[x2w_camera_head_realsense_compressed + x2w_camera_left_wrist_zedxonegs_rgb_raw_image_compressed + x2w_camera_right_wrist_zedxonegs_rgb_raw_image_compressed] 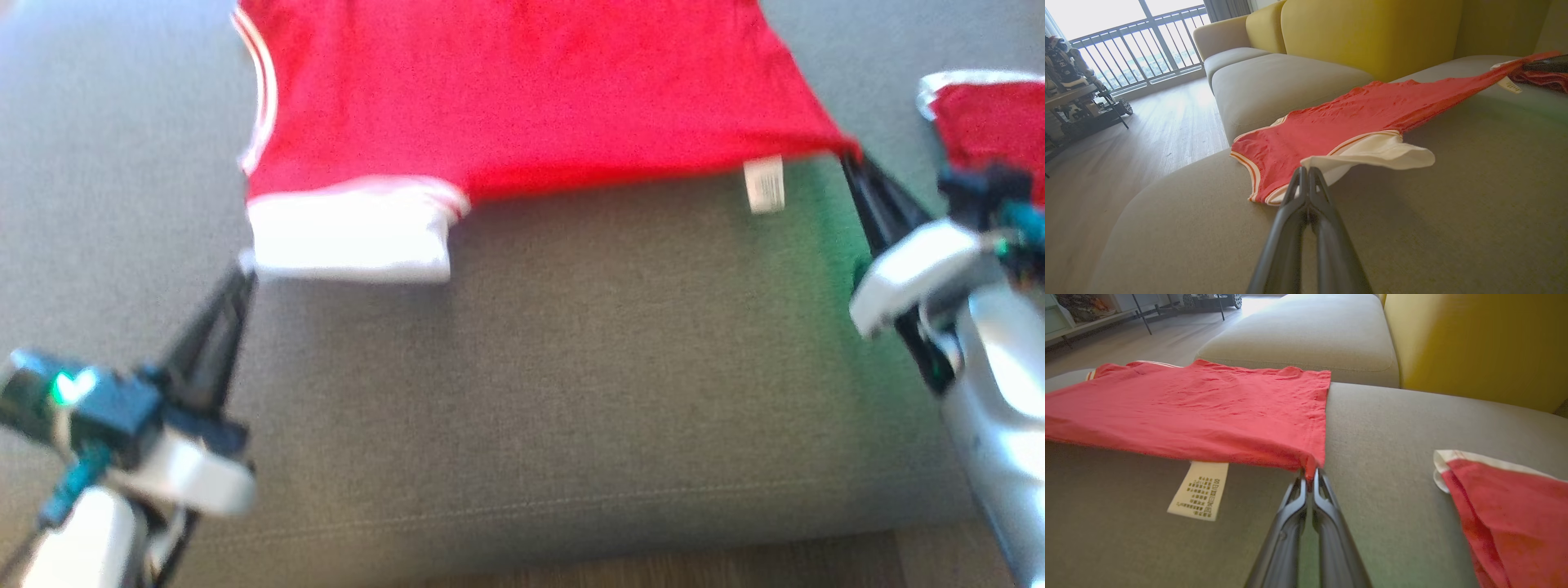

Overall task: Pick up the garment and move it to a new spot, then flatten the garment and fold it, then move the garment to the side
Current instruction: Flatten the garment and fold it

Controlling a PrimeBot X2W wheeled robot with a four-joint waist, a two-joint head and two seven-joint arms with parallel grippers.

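Arms enter from the two lower corners of the head view, long fingers angled up and inward to the near edge of the garment [522, 90]. Left hand [245, 273]: fingers pressed together, pinching the corner of the white sleeve [351, 237]. Right hand [849, 159]: fingers pressed together, pinching the red hem corner. Garment lies spread on the grey sofa seat [571, 367], its near edge stretched between the two hands. Head view is blurred. The left wrist view gives the sleeve pinch sharply at the left hand's [1306, 173] tips, with the sleeve cloth drooping beside them, plus yellow back cushions [1372, 32], wooden floor [1126, 155] and a balcony railing [1139, 49]. The right wrist view gives the hem gathered at the right hand's [1310, 477] tips, the printed care label [1200, 490] hanging from the near edge, and a second red piece [1515, 506] lying well apart on the same seat.
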